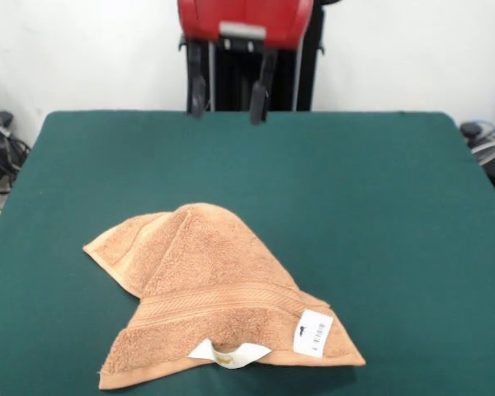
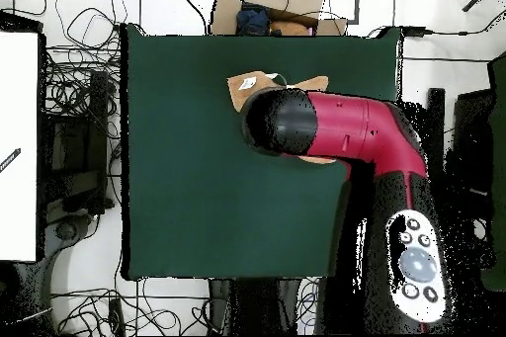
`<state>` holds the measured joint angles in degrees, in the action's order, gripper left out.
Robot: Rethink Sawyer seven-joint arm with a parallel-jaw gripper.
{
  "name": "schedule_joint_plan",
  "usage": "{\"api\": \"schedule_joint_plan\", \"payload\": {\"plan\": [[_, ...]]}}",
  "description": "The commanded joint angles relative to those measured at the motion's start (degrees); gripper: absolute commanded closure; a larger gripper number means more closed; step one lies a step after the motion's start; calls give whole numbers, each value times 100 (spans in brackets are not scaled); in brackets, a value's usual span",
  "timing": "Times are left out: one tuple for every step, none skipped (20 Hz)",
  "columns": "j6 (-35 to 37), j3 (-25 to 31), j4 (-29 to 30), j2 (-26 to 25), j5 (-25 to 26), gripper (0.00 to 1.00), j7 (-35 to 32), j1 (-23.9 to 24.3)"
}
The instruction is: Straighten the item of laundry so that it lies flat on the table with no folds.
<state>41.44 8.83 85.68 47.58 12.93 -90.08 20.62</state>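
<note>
The item of laundry [image 1: 214, 289], an orange-tan terry towel, lies rumpled near the front edge of the green table [image 1: 379, 206]. One part is folded over into a peak, and a woven band crosses its lower half. A white barcode tag [image 1: 313, 332] and a white tag with yellow print [image 1: 228, 355] show at its near edge. My gripper [image 1: 228, 114] hangs high over the towel, open and empty, well clear of it. From overhead, the red arm [image 2: 346, 130] covers most of the towel [image 2: 252, 86] and hides the gripper.
Cables lie off the table's left side [image 1: 0, 148]. In the overhead view, a cardboard box [image 2: 282, 2] sits beyond the table's top edge, tangled cables [image 2: 84, 86] run along the left, and a white panel [image 2: 20, 145] stands further left.
</note>
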Motion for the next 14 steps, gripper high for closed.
{"api": "schedule_joint_plan", "payload": {"plan": [[-320,144,393,-724,317,0,-430,-225],[-370,126,395,-757,331,0,-444,-231],[-431,111,381,-810,352,0,-461,-237],[-482,111,380,-838,353,0,-461,-229],[-533,104,364,-885,365,0,-469,-227],[-583,96,348,-933,377,0,-477,-225],[-633,81,313,-995,394,0,-495,-233],[-663,60,284,-1038,409,0,-510,-242],[-704,36,258,-1088,429,0,-528,-256],[-746,13,232,-1138,450,0,-546,-269],[-774,-11,203,-1184,470,0,-556,-284],[-820,-31,210,-1212,483,0,-554,-284],[-854,-40,199,-1244,484,0,-550,-284],[-857,-63,180,-1254,487,0,-550,-298]]}}
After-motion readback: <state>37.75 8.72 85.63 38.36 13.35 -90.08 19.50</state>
